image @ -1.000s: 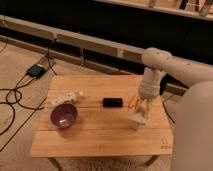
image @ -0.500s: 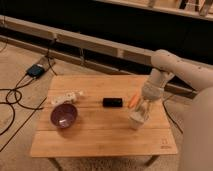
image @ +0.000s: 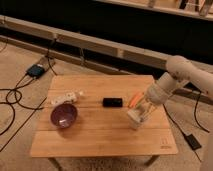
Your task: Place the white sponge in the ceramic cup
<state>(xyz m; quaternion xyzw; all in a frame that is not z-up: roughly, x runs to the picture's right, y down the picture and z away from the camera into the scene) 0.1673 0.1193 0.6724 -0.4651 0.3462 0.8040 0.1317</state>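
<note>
My gripper (image: 141, 111) hangs from the white arm over the right part of the wooden table (image: 100, 135), pointing down and to the left, and it is shut. Right at its tips sits a small white shape that I take for the ceramic cup (image: 134, 120), standing on the table. The white sponge cannot be told apart from this pale shape, so I cannot say whether it is between the fingers or in the cup.
A purple bowl (image: 64, 115) stands at the left with a white elongated item (image: 65, 96) lying behind it. A black object (image: 112, 102) lies mid-table and an orange item (image: 134, 99) lies just left of the gripper. Cables (image: 15, 95) run across the floor at the left.
The arm's upper part has swung to the right while the gripper stayed over the same spot by the white shape. The orange item shows more fully now.
</note>
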